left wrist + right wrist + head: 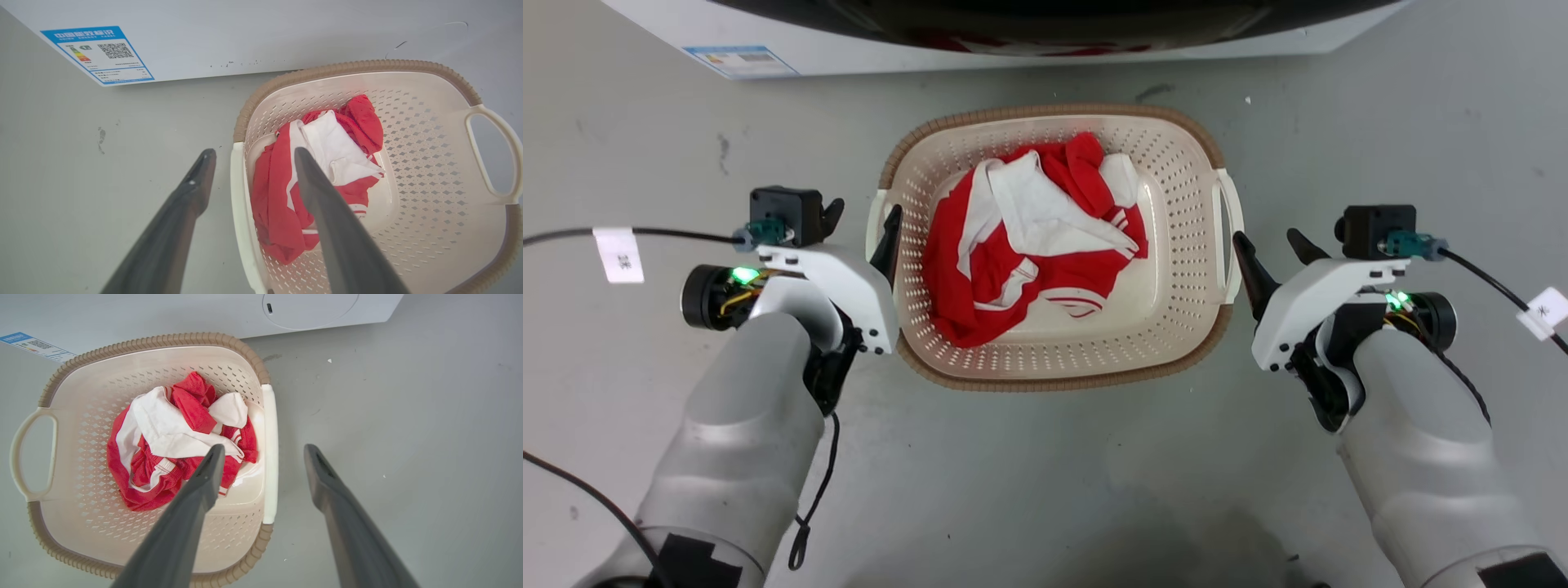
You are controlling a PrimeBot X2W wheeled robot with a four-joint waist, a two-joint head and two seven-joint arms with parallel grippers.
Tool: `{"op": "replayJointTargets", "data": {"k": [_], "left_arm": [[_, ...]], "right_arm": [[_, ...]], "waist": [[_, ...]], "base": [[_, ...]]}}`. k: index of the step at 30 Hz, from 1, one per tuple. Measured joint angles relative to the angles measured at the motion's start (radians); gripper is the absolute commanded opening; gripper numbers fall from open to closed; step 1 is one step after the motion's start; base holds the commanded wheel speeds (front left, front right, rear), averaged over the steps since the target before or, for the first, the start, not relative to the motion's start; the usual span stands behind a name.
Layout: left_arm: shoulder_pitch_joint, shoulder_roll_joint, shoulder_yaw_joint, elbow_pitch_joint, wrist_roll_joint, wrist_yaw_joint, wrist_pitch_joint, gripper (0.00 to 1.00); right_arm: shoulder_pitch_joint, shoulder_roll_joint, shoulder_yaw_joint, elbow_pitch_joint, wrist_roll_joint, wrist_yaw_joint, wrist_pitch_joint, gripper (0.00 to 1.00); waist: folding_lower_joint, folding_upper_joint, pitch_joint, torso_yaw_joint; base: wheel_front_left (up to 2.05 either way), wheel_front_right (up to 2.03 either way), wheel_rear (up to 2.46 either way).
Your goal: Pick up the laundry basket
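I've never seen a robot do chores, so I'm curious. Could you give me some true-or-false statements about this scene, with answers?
1. The laundry basket holds red and white clothing. True.
2. The left gripper is shut on a handle. False: it is open, fingers either side of the left handle.
3. The basket stands on a table. False: it stands on the grey floor.
4. The right gripper is open just outside the right handle. True.

The top edge cuts off the washing machine [890, 51], whose label [739, 60] is too small to read.
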Motion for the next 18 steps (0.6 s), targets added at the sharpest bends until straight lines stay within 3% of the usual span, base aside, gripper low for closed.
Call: {"op": "replayJointTargets", "data": {"k": [7, 18], "left_arm": [[-0.079, 0.054, -0.087, 0.046, -0.108, 0.0, 0.112, 1.0], [-0.147, 0.128, -0.192, 0.072, -0.221, 0.0, 0.262, 1.0]], "right_arm": [[-0.113, 0.0, 0.105, 0.106, 0.084, 0.0, 0.049, 1.0], [-0.208, 0.0, 0.295, 0.148, 0.273, 0.0, 0.125, 1.0]], "waist": [[0.0, 0.0, 0.074, -0.018], [0.0, 0.0, 0.163, -0.055]], "base": [[0.0, 0.0, 0.0], [0.0, 0.0, 0.0]]}}
